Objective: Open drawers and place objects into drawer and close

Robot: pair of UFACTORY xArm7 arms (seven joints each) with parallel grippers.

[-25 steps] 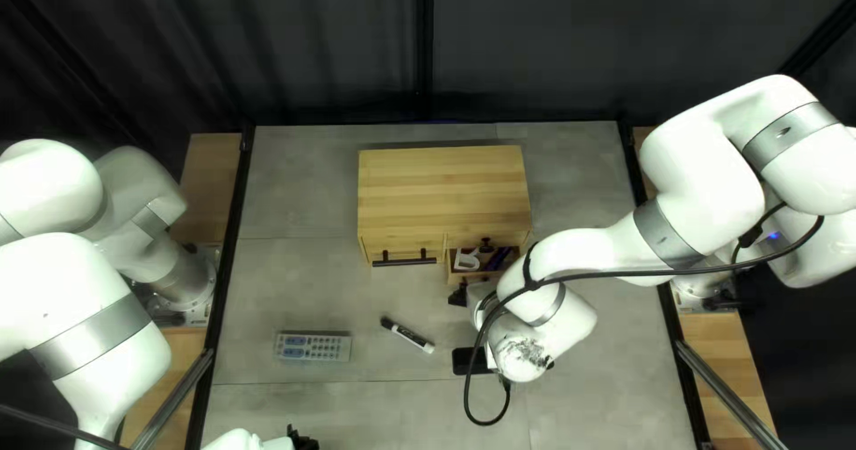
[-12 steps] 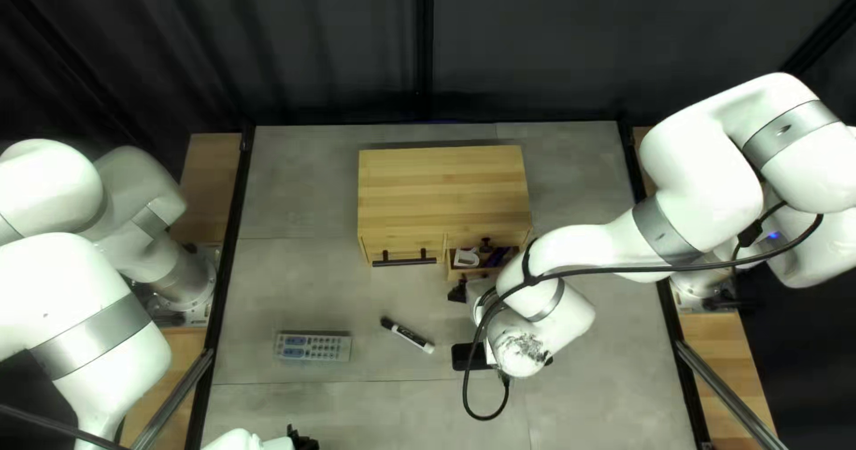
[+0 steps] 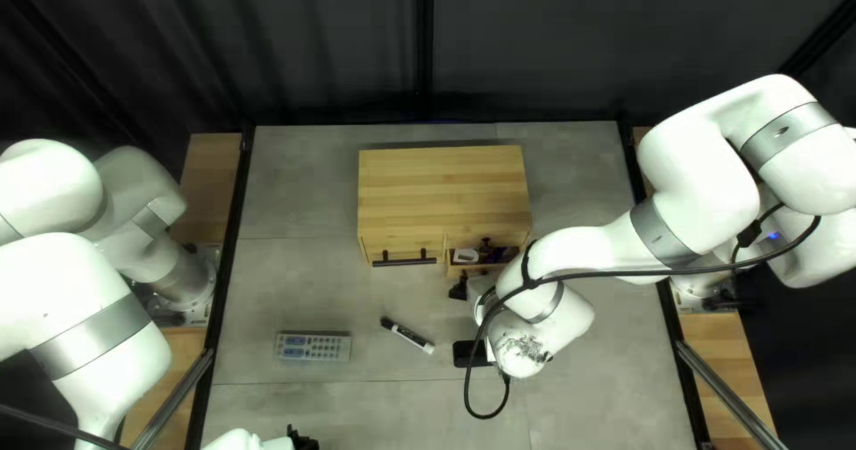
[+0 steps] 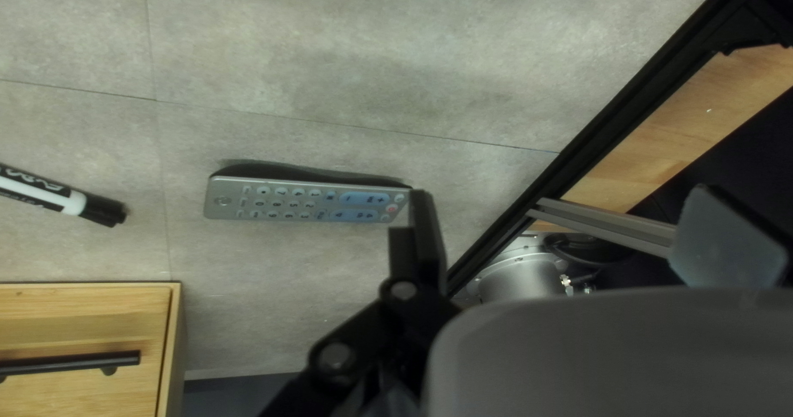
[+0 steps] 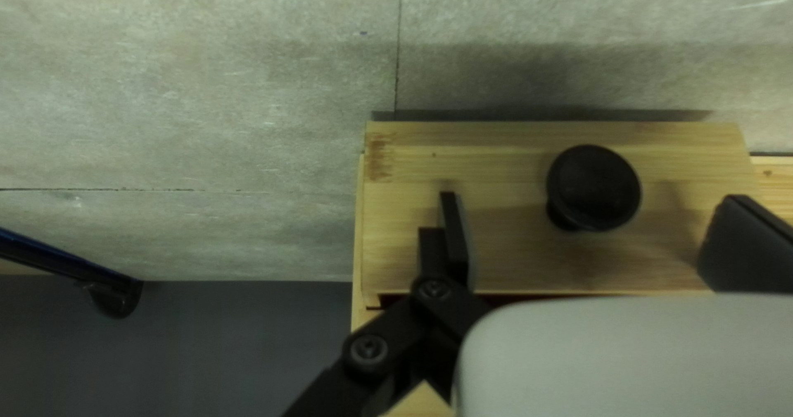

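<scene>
Since the earlier frame, our right arm (image 3: 584,249) and the drawer (image 3: 481,270) have shifted slightly toward the cabinet (image 3: 444,187). Drawer's long front lies ahead of our right gripper (image 5: 591,202), the nearer one, running across from finger to finger. These fingers stand open, knob (image 5: 593,187) between them; pushing straight inward seems next.

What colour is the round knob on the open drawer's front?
Black: the knob shows best in the right wrist view.
</scene>
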